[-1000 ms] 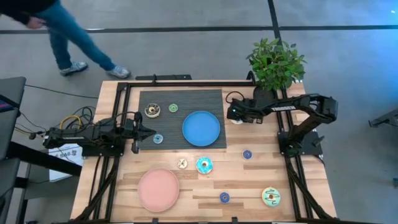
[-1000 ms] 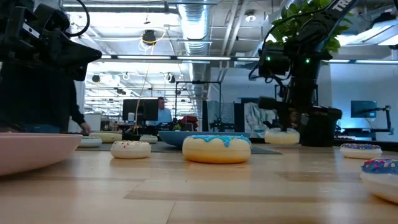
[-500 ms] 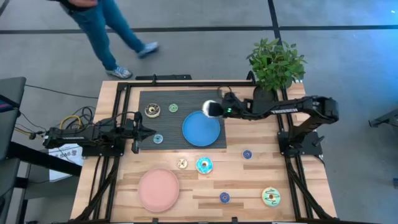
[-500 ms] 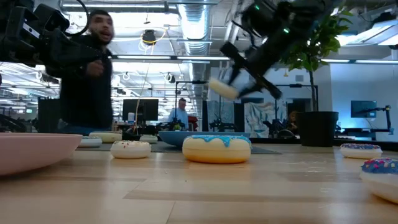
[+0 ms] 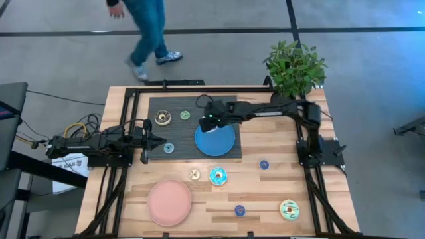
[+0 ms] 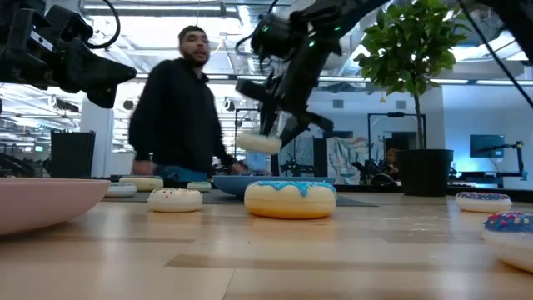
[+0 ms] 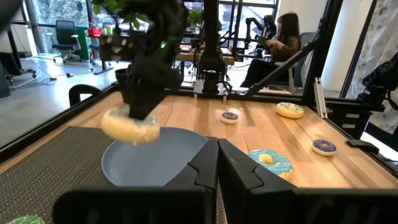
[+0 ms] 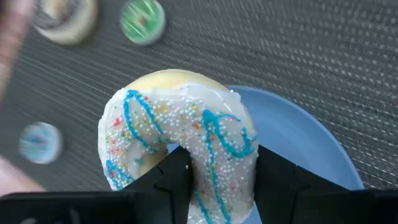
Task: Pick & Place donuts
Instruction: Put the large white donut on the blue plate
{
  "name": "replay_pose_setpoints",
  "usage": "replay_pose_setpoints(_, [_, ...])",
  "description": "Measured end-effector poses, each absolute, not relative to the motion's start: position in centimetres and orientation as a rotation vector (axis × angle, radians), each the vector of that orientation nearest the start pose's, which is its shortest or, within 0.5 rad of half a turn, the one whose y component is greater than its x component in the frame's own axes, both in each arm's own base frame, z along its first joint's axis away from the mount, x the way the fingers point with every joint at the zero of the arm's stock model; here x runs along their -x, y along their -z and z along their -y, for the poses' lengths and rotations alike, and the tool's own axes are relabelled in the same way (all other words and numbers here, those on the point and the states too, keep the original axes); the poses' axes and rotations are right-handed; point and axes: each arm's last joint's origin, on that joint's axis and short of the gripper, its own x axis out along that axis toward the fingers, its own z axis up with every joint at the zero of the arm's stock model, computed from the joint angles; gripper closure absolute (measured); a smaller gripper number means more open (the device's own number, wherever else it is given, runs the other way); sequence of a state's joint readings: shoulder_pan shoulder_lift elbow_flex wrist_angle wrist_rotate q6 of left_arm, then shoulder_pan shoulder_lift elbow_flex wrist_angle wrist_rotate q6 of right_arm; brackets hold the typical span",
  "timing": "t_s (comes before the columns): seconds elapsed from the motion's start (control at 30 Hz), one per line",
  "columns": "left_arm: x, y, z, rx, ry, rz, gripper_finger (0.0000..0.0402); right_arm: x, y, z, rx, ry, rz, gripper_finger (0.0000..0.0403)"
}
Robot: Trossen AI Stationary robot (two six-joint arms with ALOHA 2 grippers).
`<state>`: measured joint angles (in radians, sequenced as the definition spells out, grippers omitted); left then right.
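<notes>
Right gripper (image 8: 211, 171) pinches the white donut (image 8: 180, 134) through its hole, hanging above the blue plate (image 5: 215, 137) at its 10 o'clock rim, probably for release. Left gripper (image 5: 154, 140) waits pressed together at the mat's (image 5: 192, 106) 9 o'clock edge.

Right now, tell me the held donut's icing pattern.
White donut: white icing, blue zigzags, sprinkles; clearest in the right wrist view.

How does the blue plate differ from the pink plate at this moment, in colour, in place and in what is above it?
The blue plate lies on the dark mat; the pink plate lies on bare wood, nearer the table's front edge. Above the blue plate's rim the right end effector holds the white donut in the air; nothing hangs over the pink plate. Both are round, flat and empty.
</notes>
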<state>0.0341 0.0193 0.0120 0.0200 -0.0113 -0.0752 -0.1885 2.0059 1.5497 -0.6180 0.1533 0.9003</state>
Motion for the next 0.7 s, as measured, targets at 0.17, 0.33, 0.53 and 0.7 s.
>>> replay_pose_setpoints(0.17, [-9.8, -16.8, -0.4, 0.075, -0.045, 0.014, 0.0402, -43.3, -18.8, 9.1, -0.839, 0.736, -0.946, 0.0266])
replay_pose_setpoints(0.33, [-9.8, -16.8, -0.4, 0.075, -0.045, 0.014, 0.0402, -43.6, -16.4, 9.2, -0.820, 0.769, -1.079, 0.0258])
replay_pose_setpoints(0.53, [-9.8, -16.8, -0.4, 0.075, -0.045, 0.014, 0.0402, -43.8, -15.9, 9.2, -0.833, 0.789, -1.082, 0.0249])
replay_pose_setpoints(0.7, [-9.8, -16.8, -0.4, 0.075, -0.045, 0.014, 0.0402, -43.7, -16.6, 9.2, -0.829, 0.798, -1.061, 0.0234])
